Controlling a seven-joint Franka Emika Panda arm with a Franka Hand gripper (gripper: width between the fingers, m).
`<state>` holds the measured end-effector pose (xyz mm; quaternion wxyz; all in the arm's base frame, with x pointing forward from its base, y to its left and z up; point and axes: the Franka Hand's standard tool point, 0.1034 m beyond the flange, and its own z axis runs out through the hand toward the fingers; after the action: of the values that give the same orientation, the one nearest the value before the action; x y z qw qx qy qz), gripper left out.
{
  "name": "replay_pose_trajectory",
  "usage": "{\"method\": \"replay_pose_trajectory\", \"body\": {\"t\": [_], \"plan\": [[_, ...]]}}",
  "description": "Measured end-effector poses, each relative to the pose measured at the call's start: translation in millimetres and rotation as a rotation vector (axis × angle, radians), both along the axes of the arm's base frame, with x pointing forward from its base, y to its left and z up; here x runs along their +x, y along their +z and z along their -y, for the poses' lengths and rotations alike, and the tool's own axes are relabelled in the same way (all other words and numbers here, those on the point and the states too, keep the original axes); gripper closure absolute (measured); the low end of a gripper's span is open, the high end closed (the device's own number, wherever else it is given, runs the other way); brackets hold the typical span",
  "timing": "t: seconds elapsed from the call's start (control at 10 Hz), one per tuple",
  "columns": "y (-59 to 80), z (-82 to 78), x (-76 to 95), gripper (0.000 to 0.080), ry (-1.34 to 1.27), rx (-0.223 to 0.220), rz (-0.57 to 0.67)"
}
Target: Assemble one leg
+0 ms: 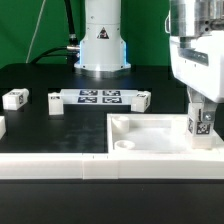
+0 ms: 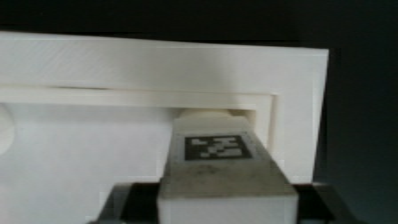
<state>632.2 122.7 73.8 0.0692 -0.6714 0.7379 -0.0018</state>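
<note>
Gripper [image 1: 199, 118] is seen at the exterior view's right, its fingers closed on the leg [image 1: 199, 124], which is held upright with a tagged face turned toward the camera. Leg's lower end is placed inside the white tray [image 1: 150, 141], near the corner at the exterior view's right; contact with the tray floor cannot be judged. In the wrist view the leg [image 2: 221, 160] is gripped between the dark fingers [image 2: 128, 200], with the tray's raised rim [image 2: 160, 60] beyond it. Marker board [image 1: 98, 97] is noted flat on the black table [image 1: 40, 130]. Three loose tagged white blocks are recorded: one [image 1: 16, 98], another [image 1: 57, 103], a third [image 1: 141, 99] beside the board.
</note>
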Motion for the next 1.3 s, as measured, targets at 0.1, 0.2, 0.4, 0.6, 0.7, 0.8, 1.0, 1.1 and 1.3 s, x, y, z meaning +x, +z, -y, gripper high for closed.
{"method": "replay_pose_trajectory", "body": {"t": [0.1,0.2,0.4,0.6,0.7,0.8,1.0,1.1,1.3], "plan": [[-0.2,0.6,0.8,0.0509,-0.120,0.018,-0.007],[-0.2,0.9,1.6,0.0509,-0.216,0.032,-0.011],[0.2,2.9,1.3,0.0508,-0.304,0.031,-0.015],[0.5,4.1,1.5,0.0508,-0.319,0.022,-0.009],[0.5,5.9,2.0,0.0508,-0.335,0.022,-0.007],[0.6,6.6,2.1,0.0508,-0.315,0.020,-0.004],[0.5,5.5,2.2,0.0407,-0.293,0.019,-0.002],[0.5,5.4,2.2,0.0407,-0.290,0.019,-0.002],[0.4,5.4,2.2,0.0166,-0.289,0.018,-0.002]]}}
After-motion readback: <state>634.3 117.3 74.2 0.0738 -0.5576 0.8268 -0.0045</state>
